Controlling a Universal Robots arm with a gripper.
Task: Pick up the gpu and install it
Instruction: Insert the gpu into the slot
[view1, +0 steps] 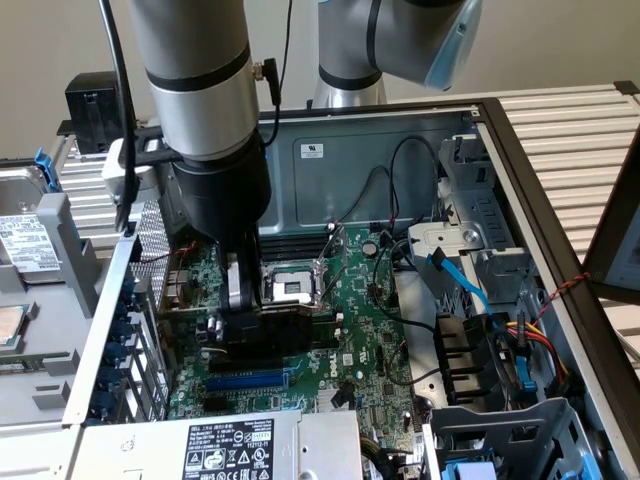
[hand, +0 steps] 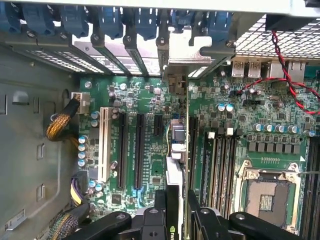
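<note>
Fingers (hand: 160, 210) pinch black-shrouded green-board gpu (view1: 280, 325): pickup done. You hold it edge-down over green motherboard (hand: 135, 97) near rear edge; seating unconfirmed.

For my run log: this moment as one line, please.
held: black-shrouded green-board gpu card | fingers: shut on it | position: at green motherboard slots | seated: cannot tell

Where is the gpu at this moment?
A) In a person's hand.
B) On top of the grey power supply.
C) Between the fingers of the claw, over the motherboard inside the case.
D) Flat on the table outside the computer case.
C: the claw grips the gpu edge-on, with the green motherboard beneath it inside the open case.
</note>
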